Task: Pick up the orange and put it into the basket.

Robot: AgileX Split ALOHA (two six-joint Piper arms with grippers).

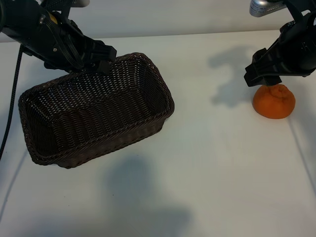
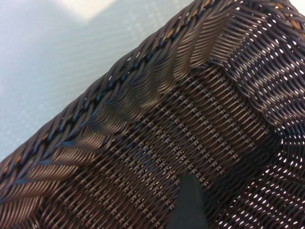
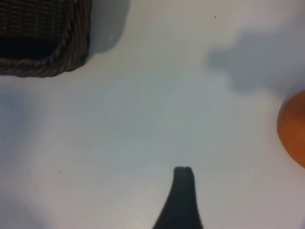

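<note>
The right tool point(image 1: 260, 79), wide open, hangs just behind the orange point(image 1: 274, 101) on the worktop point(image 1: 207, 163); it should centre over the fruit before closing. The left tool point(image 1: 101, 61), also open, hangs over the basket point(image 1: 163, 111) rim.

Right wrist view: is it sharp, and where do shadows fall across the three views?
Right wrist view: soft; the orange is blurred at the frame edge, a grey shadow beside it. Exterior view: arm shadows on the table near the orange and below the basket. Left wrist view: weave sharp, far table hazy.
</note>
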